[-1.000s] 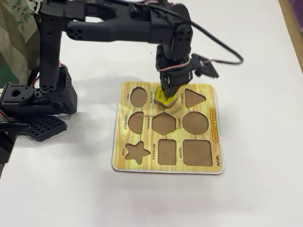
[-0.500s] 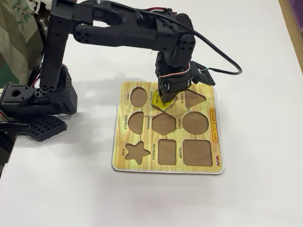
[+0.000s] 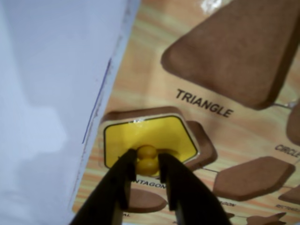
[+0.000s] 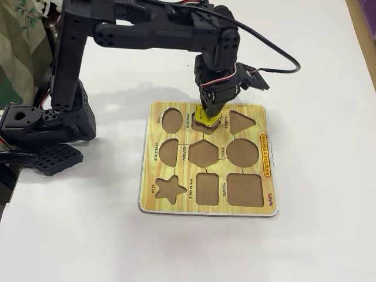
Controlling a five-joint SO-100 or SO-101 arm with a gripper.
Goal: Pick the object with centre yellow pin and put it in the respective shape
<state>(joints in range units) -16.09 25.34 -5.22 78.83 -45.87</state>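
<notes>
In the wrist view the yellow pentagon piece [image 3: 150,136] hangs just over the brown pentagon recess [image 3: 205,146], shifted left so that the recess's right side and top rim show. My gripper [image 3: 146,161] is shut on the piece's yellow centre knob [image 3: 147,152], with one black finger on each side. In the fixed view the gripper [image 4: 207,113] holds the piece [image 4: 210,111] near the board's top edge, a little up and right of the recess [image 4: 201,124]. The piece looks slightly tilted.
The yellow wood-grain board [image 4: 258,170] lies on a white table. Its other recesses stand empty: triangle [image 4: 241,121], hexagon [image 4: 203,154], circle [image 4: 242,153], oval [image 4: 171,120], star [image 4: 169,189], square [image 4: 244,189]. The arm's base [image 4: 47,126] stands at the left.
The gripper has come down a little and moved slightly toward the board's top edge, still holding the yellow piece just over the pentagon recess.
</notes>
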